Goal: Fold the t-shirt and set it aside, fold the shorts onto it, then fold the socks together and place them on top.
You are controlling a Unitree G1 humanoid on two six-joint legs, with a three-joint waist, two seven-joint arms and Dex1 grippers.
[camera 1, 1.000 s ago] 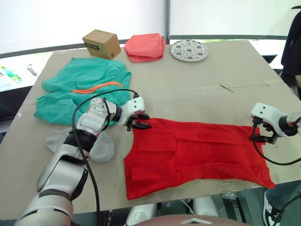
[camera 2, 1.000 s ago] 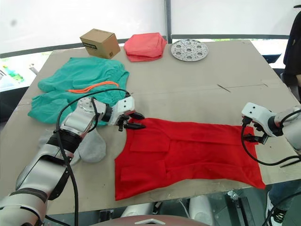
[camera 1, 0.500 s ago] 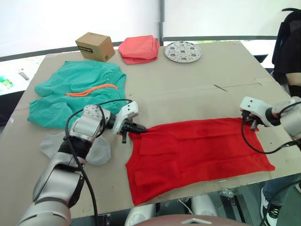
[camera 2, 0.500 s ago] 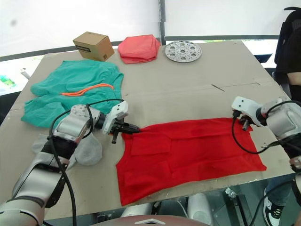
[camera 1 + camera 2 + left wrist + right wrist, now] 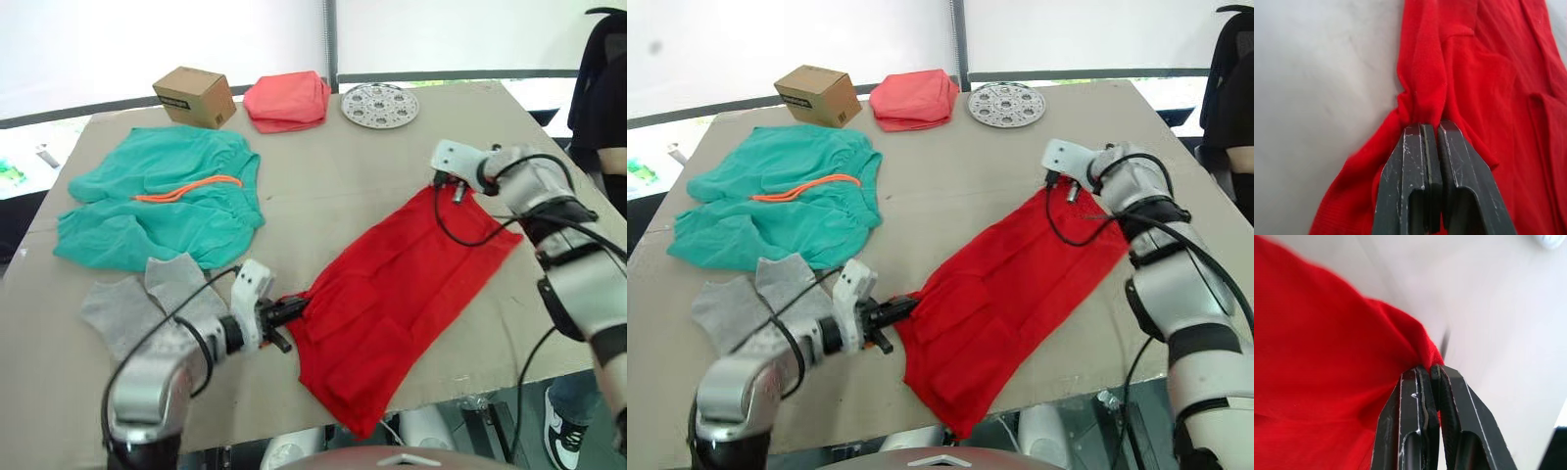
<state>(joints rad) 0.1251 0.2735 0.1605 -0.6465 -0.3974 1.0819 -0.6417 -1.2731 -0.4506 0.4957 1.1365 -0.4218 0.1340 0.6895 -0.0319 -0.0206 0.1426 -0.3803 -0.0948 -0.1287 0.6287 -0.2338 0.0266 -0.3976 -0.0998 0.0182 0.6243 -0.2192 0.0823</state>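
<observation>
We see the table, a broad brown board, carrying everything. The t-shirt is the largest cloth in play: it lies stretched between our two grippers, its long axis running diagonally from the left gripper at the near edge up and away to the right gripper further out. Its near end spills past the left gripper toward the table's front edge, and overlapping flaps crease its middle.

Beyond the left gripper, on its outer side, the shorts lie spread flat, orange drawstring up, well apart from the t-shirt. The socks lie just beside our left forearm, between it and the shorts; the arm and its cable cross over part of them.

Our left arm is drawn in close and low, forearm pointing across the table toward the t-shirt, fingers pressed together on a bunched fold of red cloth. Our right arm reaches forward and bends inward at the wrist, fingers pinching the t-shirt's far corner.

Far beyond the right gripper sit a pink cloth, a box and a round perforated plate. The t-shirt's neck and label are folded out of sight.
</observation>
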